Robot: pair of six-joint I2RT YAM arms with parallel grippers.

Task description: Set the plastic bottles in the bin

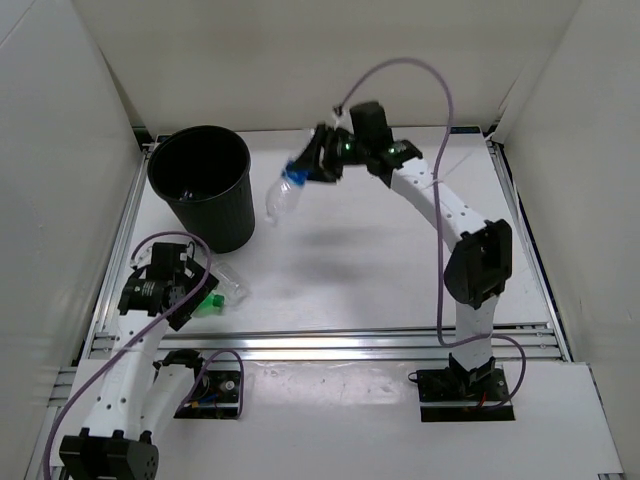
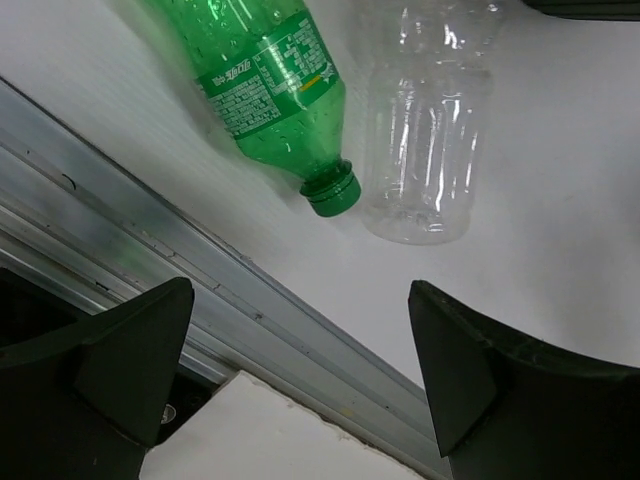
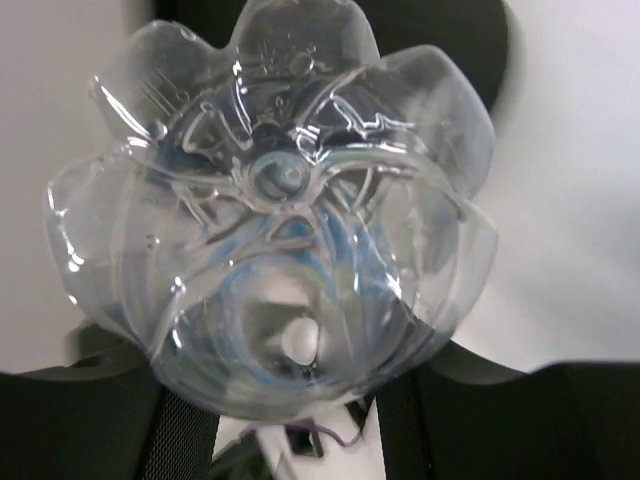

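A clear plastic bottle with a blue label (image 1: 284,197) hangs in the air just right of the black bin (image 1: 215,222), its neck pointing down and left. My right gripper (image 1: 318,160) is shut on its base end. In the right wrist view the bottle's ribbed base (image 3: 270,200) fills the frame, above the right gripper (image 3: 290,410). At the near left lie a green bottle (image 2: 265,80) and a plain clear bottle (image 2: 430,130), side by side on the table. My left gripper (image 2: 300,370) hovers open just short of them, holding nothing.
An aluminium rail (image 2: 150,250) runs along the table's near edge under the left gripper. White walls (image 1: 60,150) enclose the table on three sides. The bin stands at the back left corner.
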